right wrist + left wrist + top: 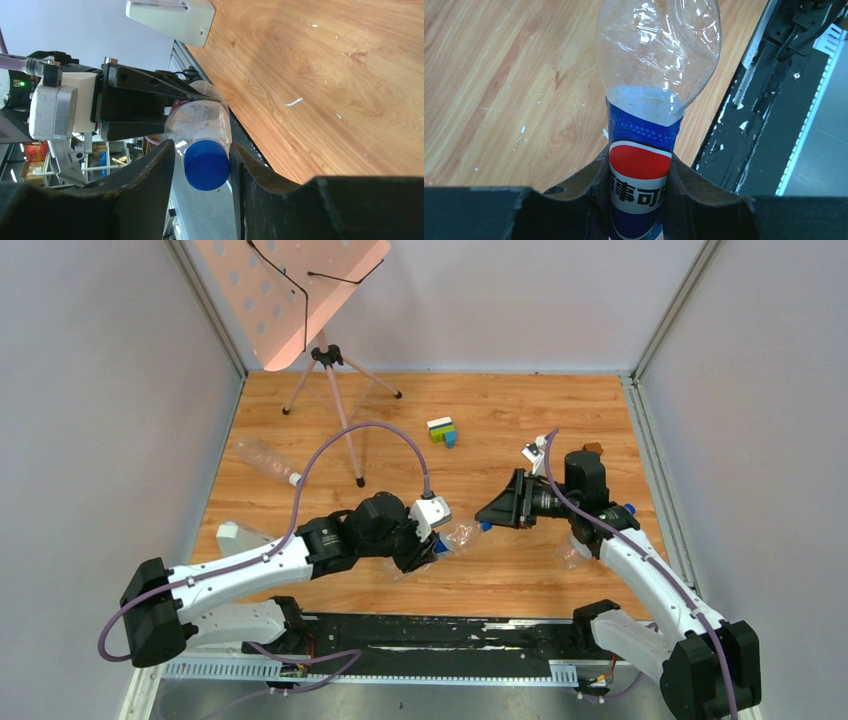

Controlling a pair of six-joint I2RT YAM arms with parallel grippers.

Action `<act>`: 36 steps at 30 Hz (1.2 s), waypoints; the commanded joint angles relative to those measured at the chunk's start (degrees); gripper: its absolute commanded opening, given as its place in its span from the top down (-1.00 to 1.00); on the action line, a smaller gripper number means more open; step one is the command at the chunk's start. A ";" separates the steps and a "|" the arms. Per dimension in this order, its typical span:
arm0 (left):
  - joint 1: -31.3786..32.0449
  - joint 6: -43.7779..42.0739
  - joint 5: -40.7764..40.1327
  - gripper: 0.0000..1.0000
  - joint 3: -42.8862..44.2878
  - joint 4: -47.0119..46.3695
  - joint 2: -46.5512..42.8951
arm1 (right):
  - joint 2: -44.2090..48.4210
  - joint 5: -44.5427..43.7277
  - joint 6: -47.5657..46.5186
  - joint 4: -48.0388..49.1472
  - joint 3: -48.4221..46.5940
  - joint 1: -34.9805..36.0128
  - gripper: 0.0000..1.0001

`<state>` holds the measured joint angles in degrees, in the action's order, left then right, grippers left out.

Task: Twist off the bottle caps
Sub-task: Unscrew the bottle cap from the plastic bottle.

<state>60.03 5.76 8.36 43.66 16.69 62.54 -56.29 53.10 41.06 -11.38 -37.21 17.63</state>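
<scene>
My left gripper (638, 162) is shut on the blue-labelled middle of a clear crinkly bottle (656, 55) and holds it over the table's front, its neck pointing right. In the top view the left gripper (430, 548) and this bottle (461, 537) sit at the centre front. Its dark blue cap (206, 164) lies between my right gripper's (201, 150) open fingers; the right finger (240, 165) is at the cap's edge, and a small gap shows on the left. The right gripper (487, 513) faces left.
An unlabelled bottle (262, 458) with a whitish cap (295, 480) lies at back left. Another clear bottle (574, 552) lies under my right arm. A toy block cluster (442, 430), a brown cube (592, 448), a tripod (330, 390) and a white box (236, 537) are on the table.
</scene>
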 commanded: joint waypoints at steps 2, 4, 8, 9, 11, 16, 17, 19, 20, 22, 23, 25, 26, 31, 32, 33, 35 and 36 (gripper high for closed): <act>0.09 -2.76 -4.00 0.45 1.98 -3.73 -0.06 | -0.78 3.43 -3.21 -0.84 -0.85 0.56 0.08; 0.09 -3.91 -4.78 0.45 2.06 -3.49 -0.34 | -1.24 3.19 -3.66 -0.76 -1.03 0.53 0.52; 0.00 -6.74 -5.68 0.47 1.50 -3.41 -0.34 | -2.41 3.14 -3.98 -0.24 -2.12 0.54 0.83; 0.05 -7.08 -5.88 0.47 1.45 -3.33 -0.13 | -2.87 3.27 -4.28 -0.19 -2.53 0.56 0.91; 0.00 -6.92 -7.30 0.22 1.43 -3.28 0.18 | -3.89 3.97 -5.24 -0.14 -3.29 0.54 0.99; -0.07 -4.45 -12.02 -0.95 0.11 -8.63 0.50 | -7.82 2.38 -5.40 0.56 -4.89 0.54 1.00; -0.08 -3.76 -12.17 -0.98 -0.37 -9.80 0.62 | -8.73 2.65 -5.04 1.19 -5.15 0.49 1.00; -0.09 -3.33 -12.39 -1.00 -0.47 -12.76 1.59 | -10.33 2.52 -4.48 1.77 -6.01 0.52 1.00; -0.13 -3.40 -12.44 -1.00 0.01 -13.58 2.75 | -10.70 2.08 -4.15 1.94 -6.29 0.52 1.00; -0.37 -3.73 -11.97 -0.97 0.70 -14.04 4.61 | -10.54 1.42 -3.81 2.58 -6.47 0.54 1.00; -0.88 -3.65 -10.25 -0.95 0.80 -14.62 5.23 | -10.37 1.37 -3.82 2.77 -6.47 0.52 1.00; -2.02 -2.83 -6.73 -0.89 0.89 -15.41 6.64 | -9.93 1.34 -3.79 3.10 -6.39 0.56 1.00; -2.42 -2.45 -5.57 -0.82 0.74 -15.56 7.09 | -9.71 1.21 -3.78 3.18 -6.32 0.53 1.00; -5.95 0.60 2.04 -0.54 -2.04 -18.05 4.98 | -8.52 1.48 -4.35 3.84 -5.31 0.54 1.00; -6.36 1.13 3.03 -0.48 -2.84 -18.38 4.57 | -8.42 1.76 -4.45 4.02 -5.14 0.50 1.00; -7.02 1.29 4.93 -0.35 -3.17 -18.71 4.05 | -8.46 2.21 -4.53 4.22 -5.07 0.54 1.00; -7.52 1.13 6.74 -0.09 -3.45 -18.16 3.95 | -8.44 3.41 -4.77 4.33 -5.15 0.55 1.00; -7.54 0.69 7.24 -0.01 -3.34 -17.69 4.10 | -8.38 3.77 -4.68 4.53 -5.15 0.56 1.00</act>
<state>53.39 5.63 9.82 40.64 1.85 68.29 -66.22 54.33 37.26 -9.96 -40.99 17.93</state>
